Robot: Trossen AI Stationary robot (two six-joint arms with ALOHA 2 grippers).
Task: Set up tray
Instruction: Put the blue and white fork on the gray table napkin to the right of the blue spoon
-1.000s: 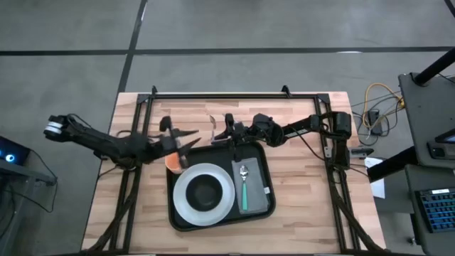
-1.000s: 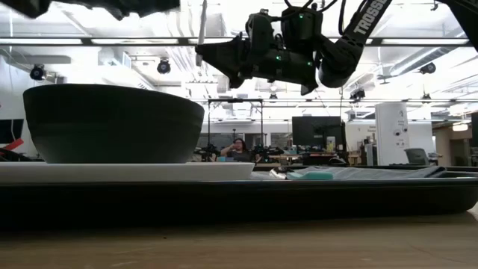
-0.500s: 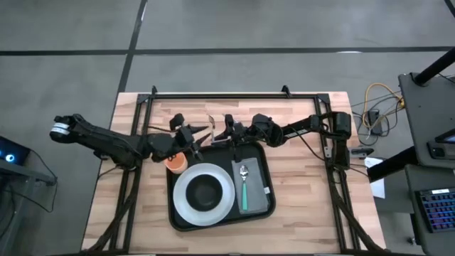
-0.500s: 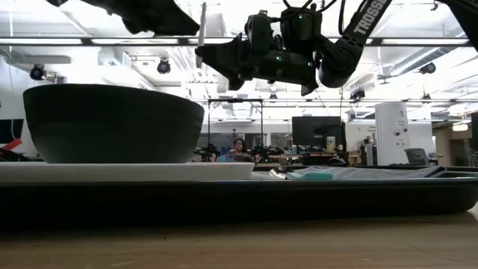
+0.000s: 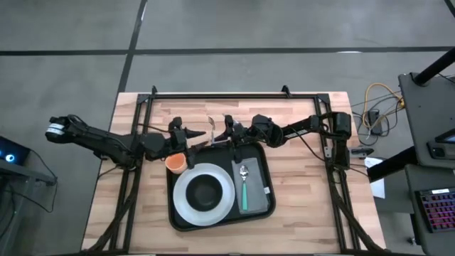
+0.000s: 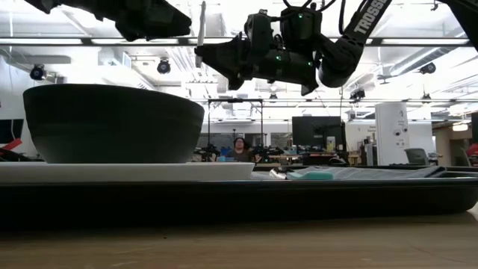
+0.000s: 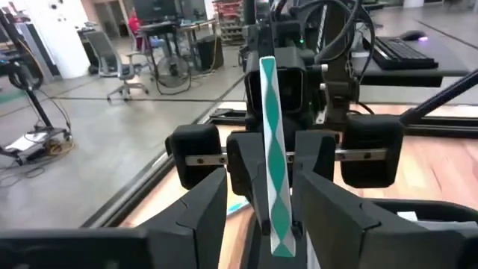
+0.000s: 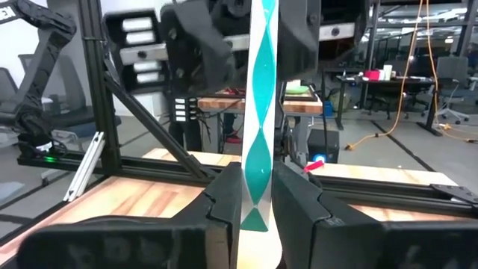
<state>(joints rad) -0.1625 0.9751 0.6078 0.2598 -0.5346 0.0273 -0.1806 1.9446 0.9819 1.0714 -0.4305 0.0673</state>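
left end effector (image 5: 190,136) moved in, straw (image 8: 259,142) gripped by the right one

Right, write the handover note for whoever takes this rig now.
Right gripper: shut on the striped straw, held upright above the rear edge of the tray.
Left gripper: open, facing the right one, fingertips just short of the straw, not closed.
Done: white plate with dark bowl and grey napkin with spoon are on the tray; orange cup sits at its rear left corner.
Left: place the straw, probably in the cup.
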